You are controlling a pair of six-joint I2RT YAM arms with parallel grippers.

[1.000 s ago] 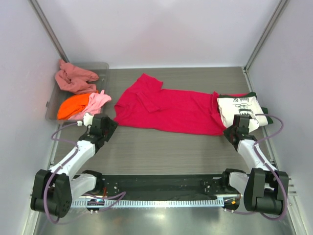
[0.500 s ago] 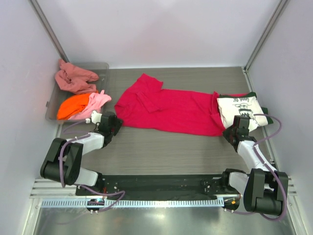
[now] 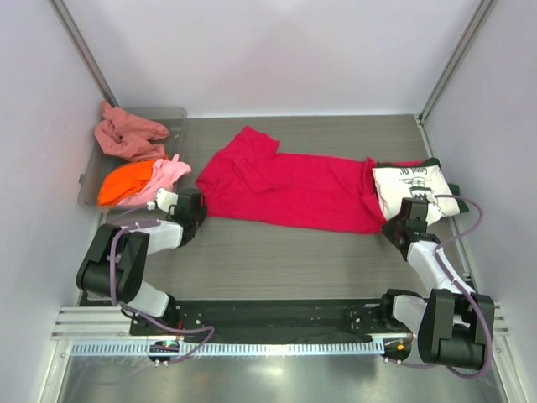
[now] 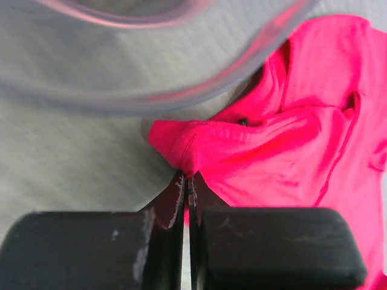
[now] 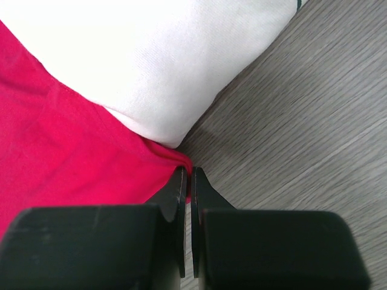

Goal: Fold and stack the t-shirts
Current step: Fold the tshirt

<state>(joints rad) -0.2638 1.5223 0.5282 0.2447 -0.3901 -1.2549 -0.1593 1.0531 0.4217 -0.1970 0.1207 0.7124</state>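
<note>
Red t-shirt (image 4: pixel 290 145), corner pinched in left tool (image 4: pixel 188 179)

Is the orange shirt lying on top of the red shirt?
No, the orange shirt sits in the clear bin at the left, apart from the red shirt.

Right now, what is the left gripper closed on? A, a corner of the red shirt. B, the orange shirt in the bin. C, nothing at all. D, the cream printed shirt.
A: in the left wrist view the left gripper has its jaws shut together on a bunched corner of the red shirt, with red cloth showing between them.
</note>
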